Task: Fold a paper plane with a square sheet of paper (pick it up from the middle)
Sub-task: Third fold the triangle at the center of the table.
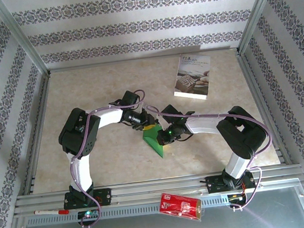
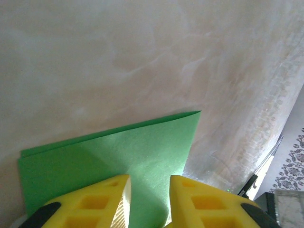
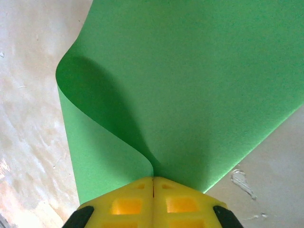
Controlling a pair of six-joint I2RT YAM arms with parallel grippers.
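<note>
Held for folding: the thin bright green square sheet of paper [image 1: 155,142]
From above, it is seen at the middle of the beige marbled table [image 1: 84,94]. At the left wrist, the left gripper [image 2: 149,183] is shown slightly parted over the doubled edge, clamping nothing. At the right wrist, the right gripper [image 3: 153,180] is shown closed on the sheet, a flap curled up, presumably for creasing.

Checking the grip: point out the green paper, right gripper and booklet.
green paper [image 3: 199,85], right wrist view, flat upper layer.
right gripper [image 3: 153,180], right wrist view, where fingertips meet.
booklet [image 1: 193,77], top view, cover middle.
</note>
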